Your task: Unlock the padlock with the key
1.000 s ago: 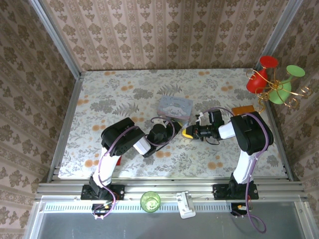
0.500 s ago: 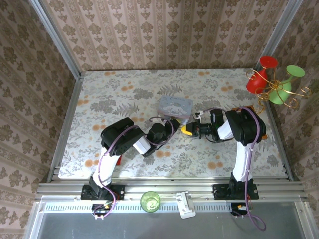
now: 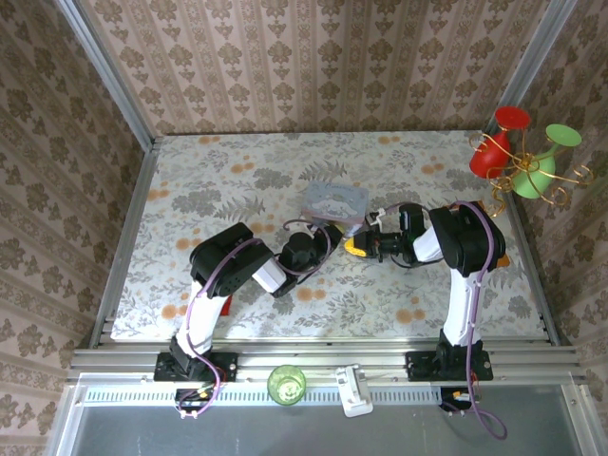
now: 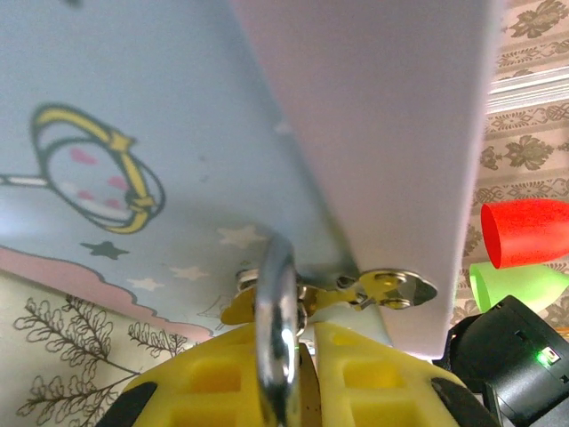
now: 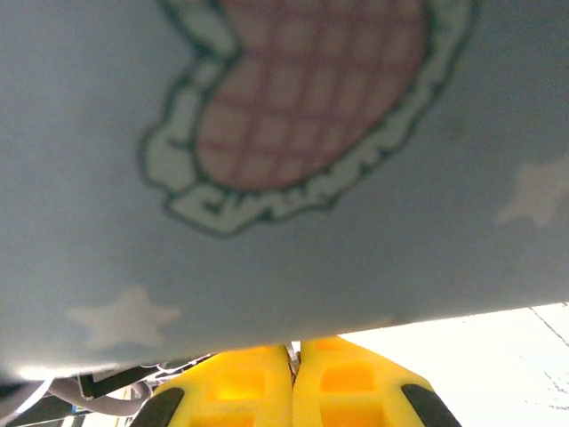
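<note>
A pale blue tin (image 4: 178, 107) looms behind the padlock (image 4: 276, 311).

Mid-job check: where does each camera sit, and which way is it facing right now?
Top external: above and behind the bases, looking down at the table; left arm and right arm meet at the tin.
Left wrist: close up, facing the tin; left gripper shut on the padlock.
Right wrist: close to the tin's printed face; right gripper shut.
Shared: top and left wrist both show the red cup.
</note>
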Controlling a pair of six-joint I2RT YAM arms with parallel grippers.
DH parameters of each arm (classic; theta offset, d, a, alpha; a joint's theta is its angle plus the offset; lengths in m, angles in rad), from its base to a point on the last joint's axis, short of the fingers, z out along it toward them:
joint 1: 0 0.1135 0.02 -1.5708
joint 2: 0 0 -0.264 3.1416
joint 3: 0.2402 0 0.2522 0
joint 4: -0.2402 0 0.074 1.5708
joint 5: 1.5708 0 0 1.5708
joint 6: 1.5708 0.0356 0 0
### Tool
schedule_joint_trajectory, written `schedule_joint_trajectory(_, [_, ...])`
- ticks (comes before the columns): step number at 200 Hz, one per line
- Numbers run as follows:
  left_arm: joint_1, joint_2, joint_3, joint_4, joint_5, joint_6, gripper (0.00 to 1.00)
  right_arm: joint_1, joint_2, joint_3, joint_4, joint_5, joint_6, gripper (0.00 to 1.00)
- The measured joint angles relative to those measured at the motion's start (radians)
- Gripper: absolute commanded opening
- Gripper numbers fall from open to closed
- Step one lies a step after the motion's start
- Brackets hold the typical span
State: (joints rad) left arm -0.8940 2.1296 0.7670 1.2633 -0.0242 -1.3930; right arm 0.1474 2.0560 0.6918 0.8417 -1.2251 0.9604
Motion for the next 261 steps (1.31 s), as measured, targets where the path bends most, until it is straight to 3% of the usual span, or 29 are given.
schedule_joint_trajectory(82, [0.007, 0.0, 0.034, -0.022, 0.022, -0.004, 0.0, 0.033, 0.034, -0.024, 0.181, 0.021, 0.118, 0.0])
schedule_joint_trajectory(134, [0.005, 0.003, 0.059, -0.052, 0.061, -0.011, 0.0, 0.029, 0.031, -0.032, 0.189, 0.037, 0.113, 0.0])
schedule_joint_trajectory(159, [0.005, 0.003, 0.05, -0.048, 0.092, -0.008, 0.0, 0.014, -0.034, -0.032, -0.014, 0.041, -0.018, 0.0])
schedule_joint_trajectory(214, [-0.009, 0.002, -0.016, -0.035, 0.166, 0.009, 0.0, 0.047, -0.289, -0.003, -0.635, 0.332, -0.375, 0.0])
schedule_joint_trajectory(256, [-0.031, -0.013, -0.027, -0.067, 0.183, 0.047, 0.0, 0.087, -0.423, 0.039, -0.897, 0.523, -0.534, 0.0])
schedule_joint_trajectory(261, [-0.031, -0.013, -0.029, -0.066, 0.186, 0.048, 0.05, 0.089, -0.425, 0.044, -0.916, 0.525, -0.545, 0.0])
